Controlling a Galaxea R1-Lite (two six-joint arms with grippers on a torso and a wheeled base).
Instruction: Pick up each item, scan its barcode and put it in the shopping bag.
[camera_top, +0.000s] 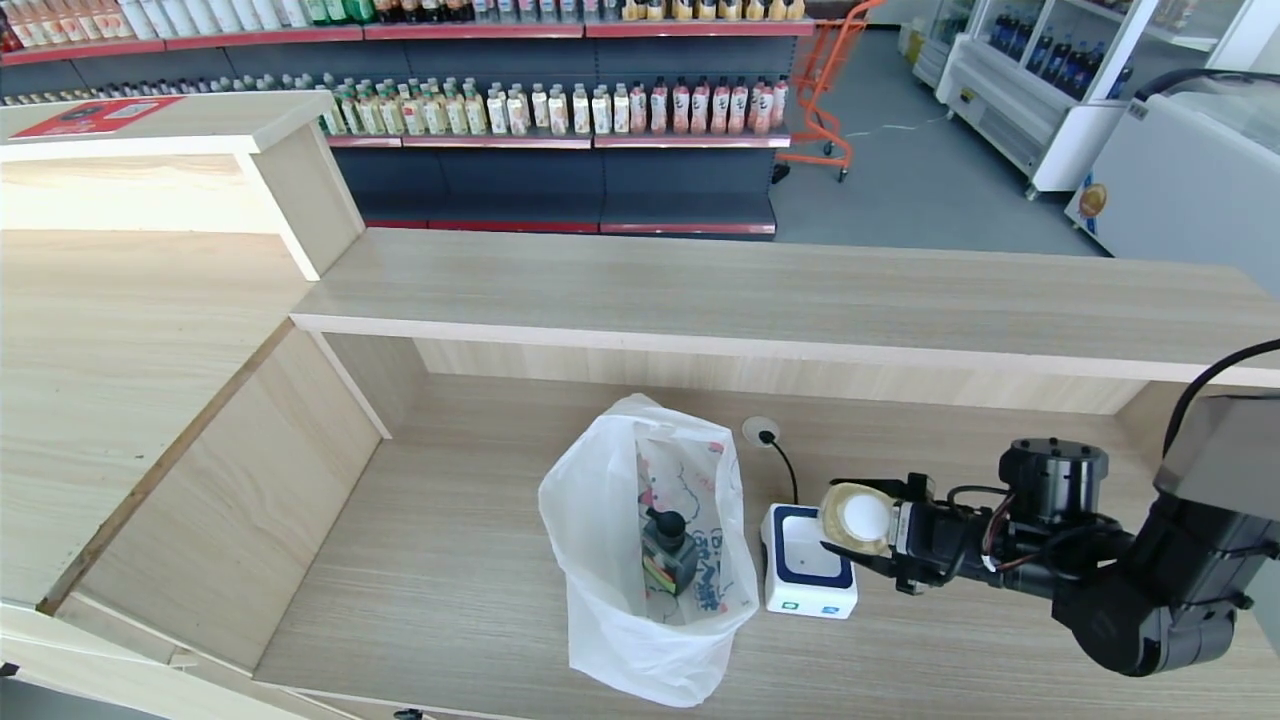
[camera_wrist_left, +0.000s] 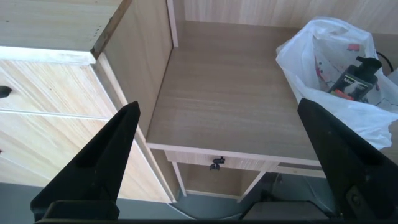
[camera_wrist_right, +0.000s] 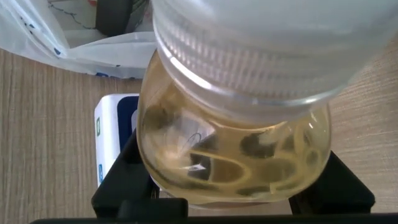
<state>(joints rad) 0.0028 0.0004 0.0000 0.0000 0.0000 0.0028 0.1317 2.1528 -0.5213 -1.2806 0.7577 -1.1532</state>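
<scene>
Observed from the remote station. The left claw (camera_wrist_left: 217, 106) hangs above the front edge of the desk (camera_top: 450, 600), its fingers spread wide with nothing between them. It is well apart from the bag.

The shopping bag (camera_top: 640, 560) is white plastic and stands open at mid-desk. A dark bottle (camera_top: 668, 550) with a black top sits upright inside it.

Just beside the bag on its right is the scanner (camera_top: 805, 575), a white box with a blue-bordered top. Its black cable (camera_top: 785, 465) runs back to a round port (camera_top: 762, 432) in the desk.

The jar (camera_top: 866, 518) is clear glass with a white ribbed lid and holds pale yellow liquid with solids in it. It is upright in the air over the scanner's right part. I cannot tell whether it touches the scanner. The right claw (camera_top: 850, 522) is closed around the jar.
</scene>
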